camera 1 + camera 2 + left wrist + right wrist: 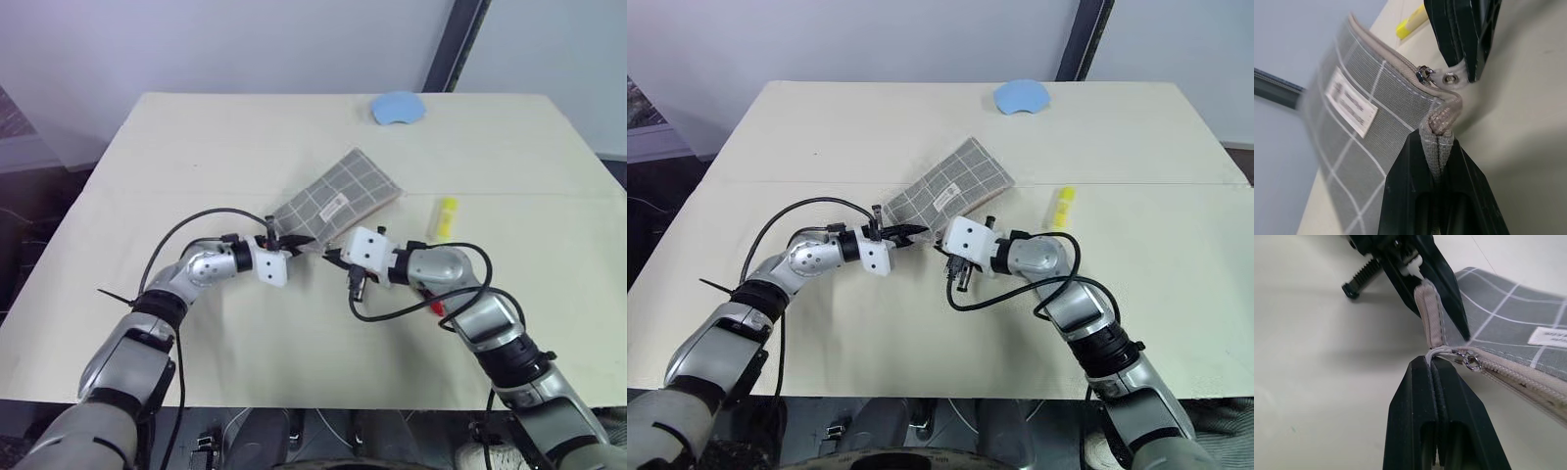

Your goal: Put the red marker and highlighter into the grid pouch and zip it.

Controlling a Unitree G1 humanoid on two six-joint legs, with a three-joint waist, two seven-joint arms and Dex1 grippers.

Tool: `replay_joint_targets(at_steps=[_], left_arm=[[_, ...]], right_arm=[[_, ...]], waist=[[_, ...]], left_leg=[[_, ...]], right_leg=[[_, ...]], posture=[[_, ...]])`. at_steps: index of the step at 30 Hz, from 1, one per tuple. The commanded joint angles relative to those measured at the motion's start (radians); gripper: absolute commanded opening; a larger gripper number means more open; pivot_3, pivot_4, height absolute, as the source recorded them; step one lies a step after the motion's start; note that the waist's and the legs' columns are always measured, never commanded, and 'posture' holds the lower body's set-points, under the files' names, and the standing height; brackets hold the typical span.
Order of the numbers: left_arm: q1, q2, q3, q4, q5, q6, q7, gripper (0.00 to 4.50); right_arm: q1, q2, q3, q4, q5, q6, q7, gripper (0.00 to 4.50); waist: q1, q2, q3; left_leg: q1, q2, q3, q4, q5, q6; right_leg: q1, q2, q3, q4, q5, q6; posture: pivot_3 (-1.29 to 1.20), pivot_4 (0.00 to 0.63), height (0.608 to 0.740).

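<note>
— Where is the pouch (pixel 338 202) being held?

— Mid-table; its end tab is being pinched by the left gripper (pixel 1439 147), its zipper pull by the right gripper (pixel 1436 368).

— And the highlighter (pixel 446 216)?

— It is being left lying just beside the pouch, on the table (pixel 196 127).

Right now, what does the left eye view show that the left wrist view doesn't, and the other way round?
Left eye view alone: the blue blob-shaped object at the table's far edge, both arms, and the whole grid pouch lying slantwise.

Left wrist view alone: the fine detail, with the left gripper shut on the pouch's fabric end tab, and the right gripper shut on the zipper pull beside the metal slider.

Both: the pouch with its white label, the yellow highlighter still out on the table, and both grippers at the pouch's near corner.
</note>
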Motion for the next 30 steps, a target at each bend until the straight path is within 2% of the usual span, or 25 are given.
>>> replay_joint_targets(at_steps=[1, 8, 13, 16, 19, 23, 26, 30], left_arm=[[-0.033, -0.006, 0.012, 0.004, 0.001, -0.012, 0.03, 0.0], [-0.051, -0.029, 0.006, 0.022, 0.013, -0.004, 0.045, 0.0], [-0.06, -0.037, 0.008, 0.034, 0.006, -0.007, 0.037, 0.0], [-0.055, -0.033, 0.008, 0.033, 0.007, -0.012, 0.039, 0.0], [-0.047, -0.024, 0.01, 0.026, 0.012, -0.016, 0.047, 0.0], [-0.035, -0.01, 0.014, 0.019, 0.013, -0.021, 0.063, 0.0], [-0.019, -0.001, 0.01, 0.013, 0.002, -0.026, 0.049, 0.0], [0.001, 0.003, 0.013, 0.003, -0.013, -0.025, 0.041, 0.0]], right_arm=[[0.022, 0.03, -0.023, -0.042, 0.057, -0.028, 0.014, 0.02], [0.039, 0.078, -0.024, -0.085, 0.142, -0.035, 0.057, 0.02], [0.028, 0.088, -0.058, -0.069, 0.148, 0.011, 0.031, 0.02], [0.056, 0.046, -0.091, -0.077, 0.134, 0.015, 0.02, 0.85], [0.106, -0.007, -0.143, -0.111, 0.131, 0.007, 0.0, 2.31], [0.218, -0.016, -0.269, -0.236, 0.188, 0.072, -0.077, 4.34], [0.336, 0.028, -0.369, -0.353, 0.251, 0.131, -0.158, 4.43], [0.419, 0.057, -0.47, -0.407, 0.223, 0.227, -0.303, 4.43]], waist=[[0.0, 0.0, 0.0], [0.001, 0.0, 0.0], [0.0, 0.0, 0.0], [0.001, 0.0, 0.0], [0.003, -0.001, 0.0], [0.002, -0.001, 0.001], [0.002, -0.001, 0.0], [0.0, -0.001, 0.0]], left_leg=[[0.0, 0.0, 0.0, 0.0, 0.0, 0.0], [0.0, 0.0, 0.0, 0.0, 0.0, 0.0], [0.0, 0.0, 0.0, 0.0, 0.0, 0.0], [0.0, 0.0, 0.0, 0.0, 0.0, 0.0], [0.0, 0.0, 0.0, 0.0, 0.0, 0.0], [0.0, -0.001, 0.0, 0.0, 0.0, 0.0], [0.0, 0.0, 0.0, -0.001, 0.0, 0.0], [0.0, 0.0, 0.0, -0.002, 0.0, 0.0]], right_leg=[[0.0, 0.0, 0.0, 0.0, 0.0, 0.0], [0.0, 0.0, 0.0, 0.0, 0.0, 0.0], [0.0, 0.0, 0.0, 0.0, 0.0, 0.0], [0.0, 0.0, 0.0, 0.0, 0.0, 0.0], [0.0, 0.0, 0.0, 0.0, 0.0, 0.0], [0.001, 0.0, 0.0, 0.0, 0.0, 0.0], [0.0, 0.0, 0.001, 0.0, 0.0, 0.0], [0.0, 0.0, 0.001, 0.0, 0.0, 0.0]], posture=[[0.0, 0.15, 0.739], [0.0, 0.15, 0.739], [0.0, 0.15, 0.739], [0.0, 0.15, 0.739], [0.0, 0.15, 0.739], [0.0, 0.15, 0.739], [0.0, 0.15, 0.739], [0.0, 0.15, 0.739]])
